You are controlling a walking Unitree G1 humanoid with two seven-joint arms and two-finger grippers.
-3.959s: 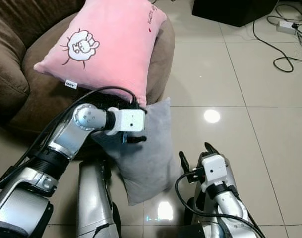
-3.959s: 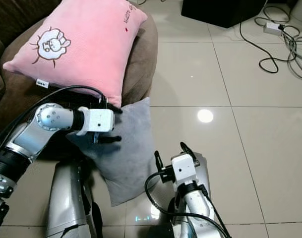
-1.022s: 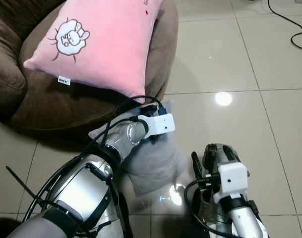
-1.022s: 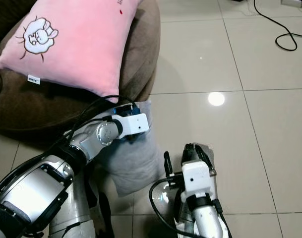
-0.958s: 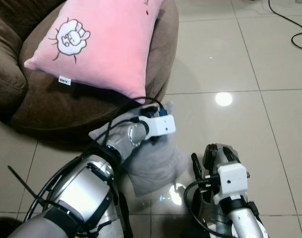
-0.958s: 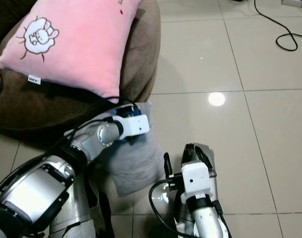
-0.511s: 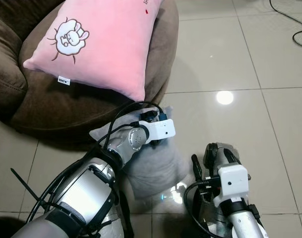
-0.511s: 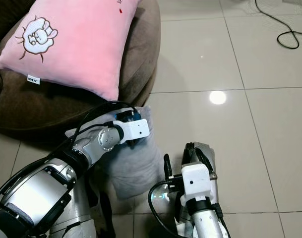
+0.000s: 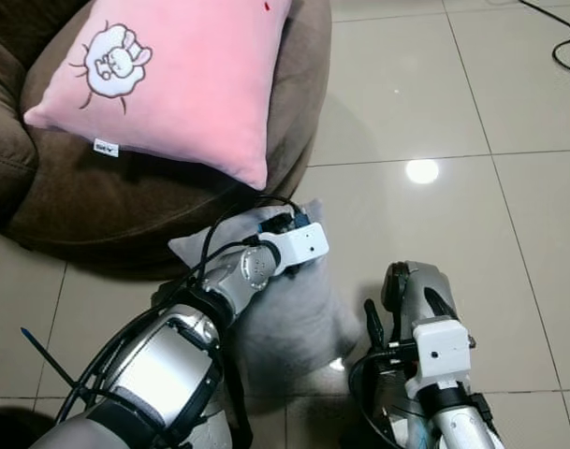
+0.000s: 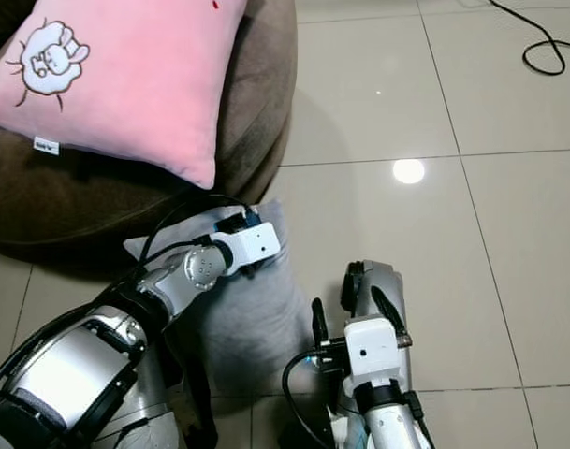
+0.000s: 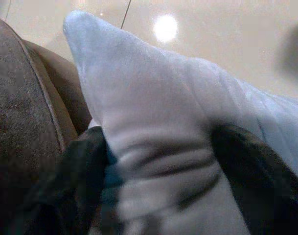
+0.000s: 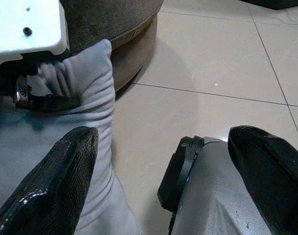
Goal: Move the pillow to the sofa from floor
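A grey pillow [image 9: 308, 313] stands on the tiled floor, leaning against the base of the brown sofa [image 9: 125, 206]. My left gripper [image 9: 286, 271] is shut on the pillow's upper corner. In the left wrist view the grey fabric [image 11: 153, 122] bunches between the two black fingers [image 11: 80, 171]. My right gripper [image 9: 401, 313] hangs open low down, to the right of the pillow and not touching it. Its fingers [image 12: 56, 191] stand wide apart.
A pink pillow [image 9: 172, 84] with a sheep drawing lies on the sofa seat above the grey one. My silver foot [image 9: 416, 281] stands just right of the grey pillow. Black cable [image 10: 537, 42] lies on the tiles at the far right. Open floor stretches ahead.
Over four seconds my left gripper has moved down to the grey pillow's upper corner and closed on it, and the pillow now looks bunched. The camera has tipped down. The right gripper stays low.
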